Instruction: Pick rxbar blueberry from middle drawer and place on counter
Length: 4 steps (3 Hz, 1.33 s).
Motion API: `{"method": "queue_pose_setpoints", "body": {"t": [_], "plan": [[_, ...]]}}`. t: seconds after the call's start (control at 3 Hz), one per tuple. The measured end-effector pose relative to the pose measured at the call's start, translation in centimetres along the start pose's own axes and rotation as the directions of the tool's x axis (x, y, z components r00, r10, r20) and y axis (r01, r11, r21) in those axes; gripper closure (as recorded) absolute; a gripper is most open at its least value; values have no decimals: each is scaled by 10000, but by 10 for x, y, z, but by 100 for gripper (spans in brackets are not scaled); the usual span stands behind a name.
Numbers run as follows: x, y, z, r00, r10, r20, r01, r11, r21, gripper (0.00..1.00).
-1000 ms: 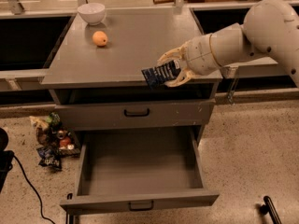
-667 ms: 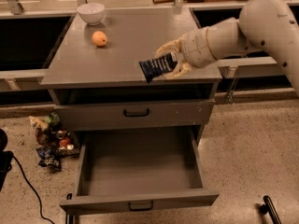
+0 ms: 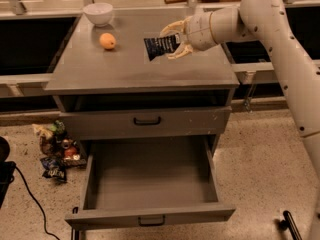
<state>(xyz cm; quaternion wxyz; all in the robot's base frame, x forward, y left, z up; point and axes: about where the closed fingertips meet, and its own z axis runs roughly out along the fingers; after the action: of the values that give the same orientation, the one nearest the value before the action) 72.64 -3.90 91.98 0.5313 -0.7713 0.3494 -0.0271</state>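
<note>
The gripper (image 3: 173, 40) is hanging over the right rear part of the counter (image 3: 125, 71), its two pale fingers (image 3: 172, 26) clamping the right end of the snack bar (image 3: 161, 46). The bar, in a dark wrapper with pale lettering, is sticking out leftward above the counter's middle; cannot tell whether it is touching the counter. The arm (image 3: 272, 29) is reaching in from the counter's right side. An orange (image 3: 107, 41) is sitting on the counter's left rear area, with a white bowl (image 3: 98, 13) behind it at the counter's back left corner. Below the counter, the upper drawer front (image 3: 145, 120) is sitting shut and the middle drawer (image 3: 150, 184) is standing pulled out. Crumpled wrappers (image 3: 55, 151) are lying on the floor, left of the counter's base.
</note>
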Motion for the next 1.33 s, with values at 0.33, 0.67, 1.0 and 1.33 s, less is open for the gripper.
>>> {"method": "queue_pose_setpoints", "body": {"t": [0.33,0.67,1.0,1.33], "plan": [[26,-25,18,9992,407,65,-409,9981,471,100],[54,-33,30,9905,1370,-121,-1356,9876,796,100],[76,-30,37,9656,2595,-195,-2562,9611,1032,100],[88,-25,40,9459,3241,-150,-3206,9409,1088,82]]}}
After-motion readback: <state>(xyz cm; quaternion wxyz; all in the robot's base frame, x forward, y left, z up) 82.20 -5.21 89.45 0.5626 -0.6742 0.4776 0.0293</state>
